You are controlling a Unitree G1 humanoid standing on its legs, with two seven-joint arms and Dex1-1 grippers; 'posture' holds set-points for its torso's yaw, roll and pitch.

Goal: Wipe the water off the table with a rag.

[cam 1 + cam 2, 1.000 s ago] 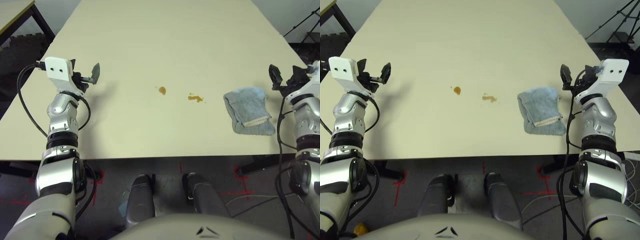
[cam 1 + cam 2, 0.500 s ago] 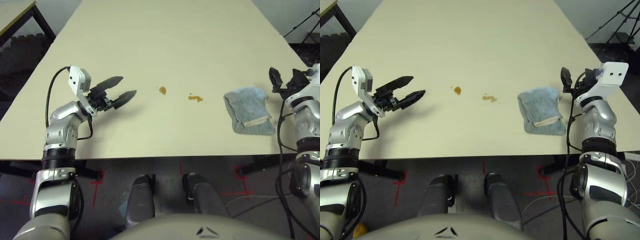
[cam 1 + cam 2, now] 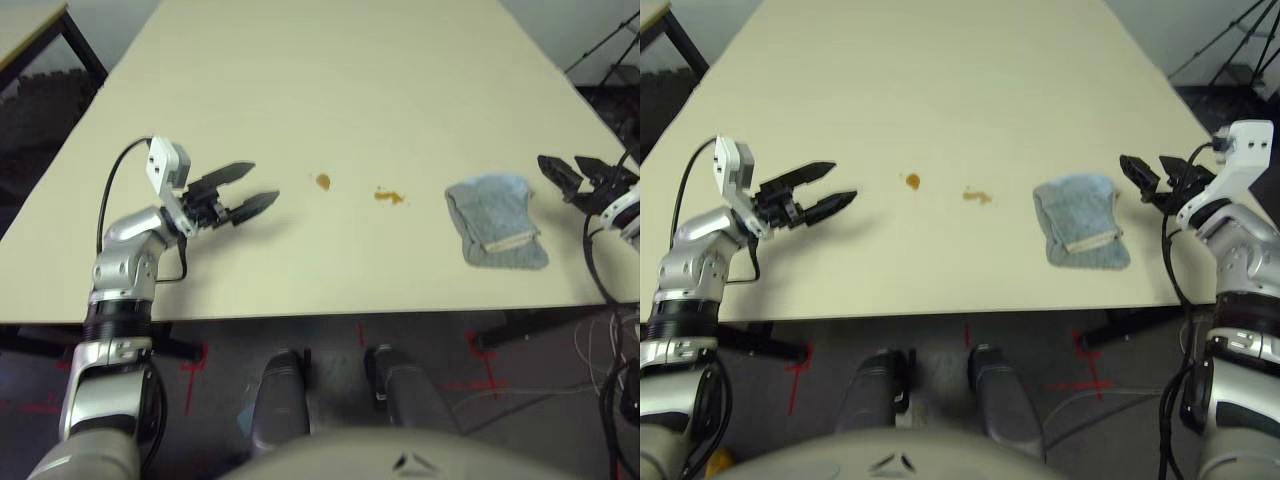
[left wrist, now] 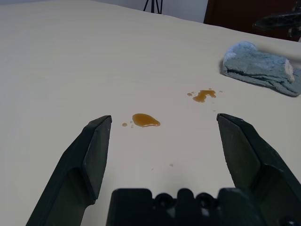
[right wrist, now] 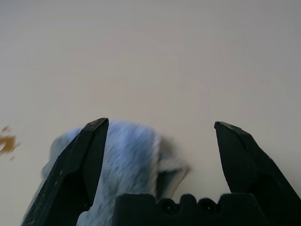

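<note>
Softly folded, the blue-grey rag (image 3: pixel 492 215) shows a whitish hem.

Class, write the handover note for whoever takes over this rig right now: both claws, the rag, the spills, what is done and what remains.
Left claw: open, empty, pointing toward the spills.
Right claw: open, empty, beside the rag.
Terry rag: folded, lying on the table near its robot-side edge, right of both spills.
Spills: roundish amber drop; irregular amber splatter between drop and rag.
Done: no wiping evident; both spills remain.
Left: grasp rag, wipe up both spills.
</note>
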